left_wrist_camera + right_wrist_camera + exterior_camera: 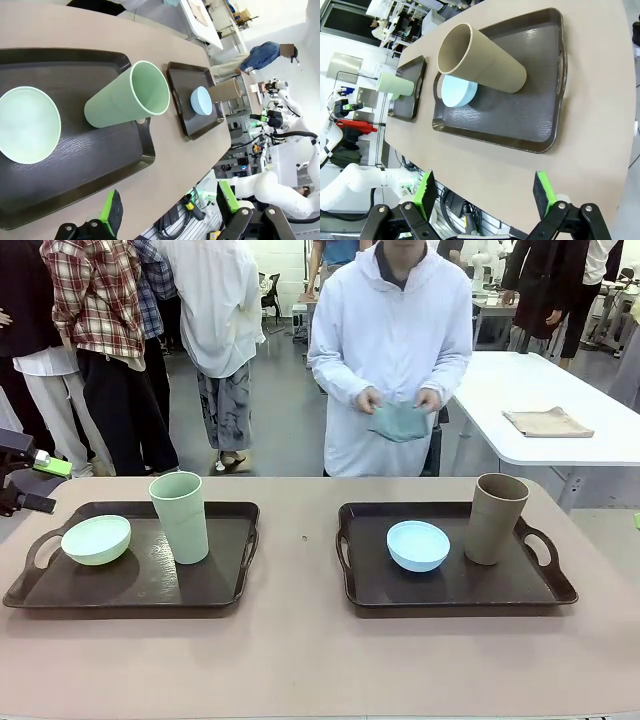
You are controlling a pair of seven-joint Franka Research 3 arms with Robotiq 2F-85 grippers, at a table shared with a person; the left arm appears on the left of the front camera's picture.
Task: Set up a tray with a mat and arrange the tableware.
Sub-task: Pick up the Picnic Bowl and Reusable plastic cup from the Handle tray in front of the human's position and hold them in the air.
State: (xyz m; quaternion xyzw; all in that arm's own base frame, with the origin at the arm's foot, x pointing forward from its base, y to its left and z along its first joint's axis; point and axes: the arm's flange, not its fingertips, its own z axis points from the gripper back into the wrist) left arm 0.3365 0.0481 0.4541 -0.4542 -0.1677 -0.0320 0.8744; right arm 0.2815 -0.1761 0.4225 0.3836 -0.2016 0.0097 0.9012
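Two dark trays lie on the tan table. The left tray carries a pale green bowl and a tall pale green cup. On the right tray stand a light blue bowl and a tall tan-brown cup. Across the table, a person in a white coat holds a folded grey-green mat in both hands. My left gripper hangs open above the table's left end, beside the left tray. My right gripper is open too, short of the right tray.
A white table stands behind at the right with a folded tan cloth on it. Bare tabletop runs between the trays and along the near edge. Other people stand in the background.
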